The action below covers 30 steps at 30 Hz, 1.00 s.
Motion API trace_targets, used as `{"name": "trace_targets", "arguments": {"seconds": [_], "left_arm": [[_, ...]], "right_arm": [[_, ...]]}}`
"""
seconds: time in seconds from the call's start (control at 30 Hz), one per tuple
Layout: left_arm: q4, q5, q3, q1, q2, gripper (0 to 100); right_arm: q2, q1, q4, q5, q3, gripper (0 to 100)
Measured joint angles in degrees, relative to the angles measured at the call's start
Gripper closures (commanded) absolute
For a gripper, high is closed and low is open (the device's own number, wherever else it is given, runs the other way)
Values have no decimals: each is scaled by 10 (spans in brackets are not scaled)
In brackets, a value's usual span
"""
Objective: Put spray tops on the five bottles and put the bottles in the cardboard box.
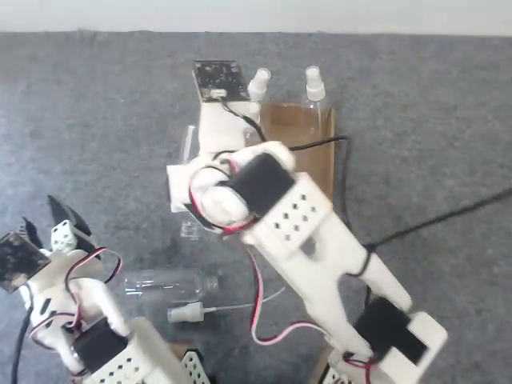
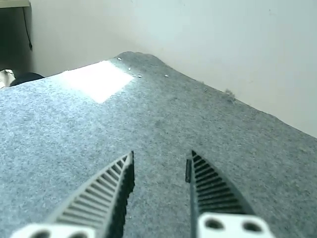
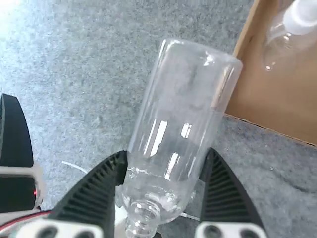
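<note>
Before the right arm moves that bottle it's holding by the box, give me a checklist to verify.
1. Right tool grips the clear bottle: ok, clamped near its neck.
2. Spray top on that bottle: not ok, neck looks bare.
3. Room in the cardboard box: ok, two capped bottles stand at its far end.
4. Left tool free: ok, open, empty.
5. Loose spray top available: ok, beside the lying bottle.

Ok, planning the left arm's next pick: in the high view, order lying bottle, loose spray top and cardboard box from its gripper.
From the left gripper:
1. Lying bottle, mid-table.
2. Loose spray top, beside the bottle.
3. Cardboard box, at the far side.
</note>
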Motion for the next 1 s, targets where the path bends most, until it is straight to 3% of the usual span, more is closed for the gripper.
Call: {"name": "trace_targets", "arguments": {"seconds": [0.37,0.6,0.73,1.0], "left_arm": [[0,0,0,0,0,837],[0,0,0,0,0,837],[0,0,0,0,0,837],[0,0,0,0,0,837]], "right_arm": [[-113,94,84,1,0,929],[-194,219,98,1,8,928],[-258,285,98,2,73,928],[-378,342,95,2,286,929]]}}
